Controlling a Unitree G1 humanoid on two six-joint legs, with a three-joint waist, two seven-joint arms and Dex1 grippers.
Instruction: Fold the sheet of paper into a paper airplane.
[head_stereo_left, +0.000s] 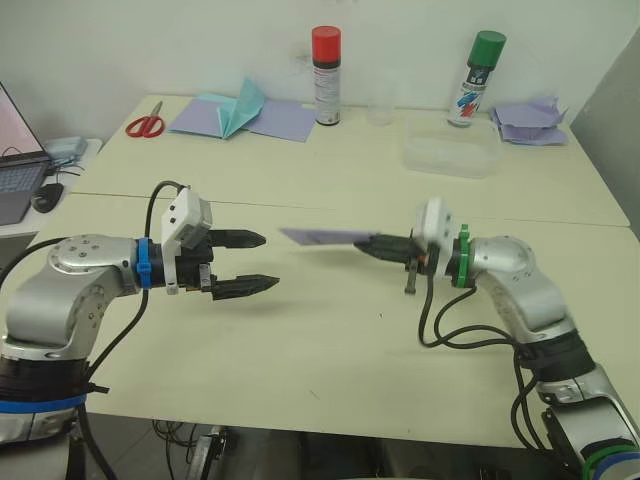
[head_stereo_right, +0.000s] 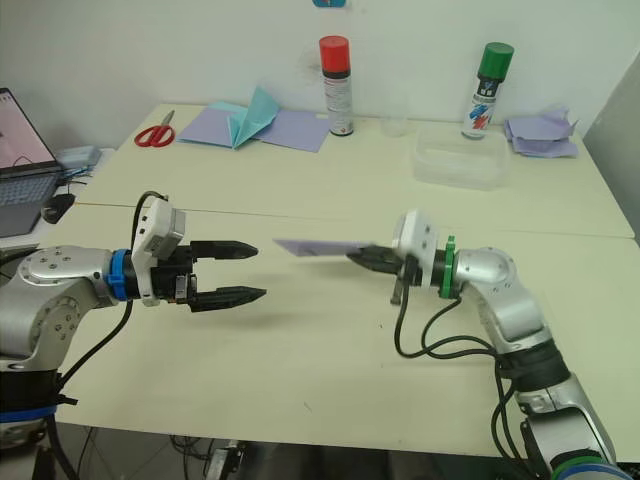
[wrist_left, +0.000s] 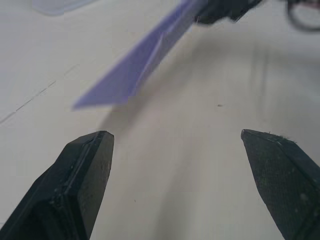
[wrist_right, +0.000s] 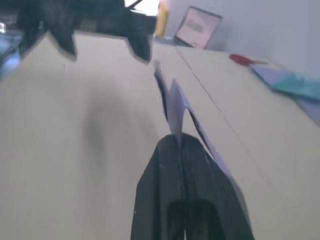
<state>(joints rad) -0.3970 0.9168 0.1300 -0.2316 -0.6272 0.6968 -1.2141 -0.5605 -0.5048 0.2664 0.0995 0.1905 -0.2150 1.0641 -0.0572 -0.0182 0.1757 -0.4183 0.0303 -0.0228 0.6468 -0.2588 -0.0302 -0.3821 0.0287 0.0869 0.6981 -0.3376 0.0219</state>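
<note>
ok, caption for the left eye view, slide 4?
Right claw holds the folded lavender paper airplane above the table, nose toward the open left claw.

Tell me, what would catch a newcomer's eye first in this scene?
The robot's right hand holds a thin folded lavender paper in the air over the pale table, pointing it at the open black-fingered left hand. Behind stand two spray cans, one red-capped and one green-capped.

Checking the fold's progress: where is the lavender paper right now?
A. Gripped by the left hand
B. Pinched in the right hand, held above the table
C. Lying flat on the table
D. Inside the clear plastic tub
B: the right hand is shut on the lavender paper, holding it above the table, while the left hand is open and apart from it.
</note>
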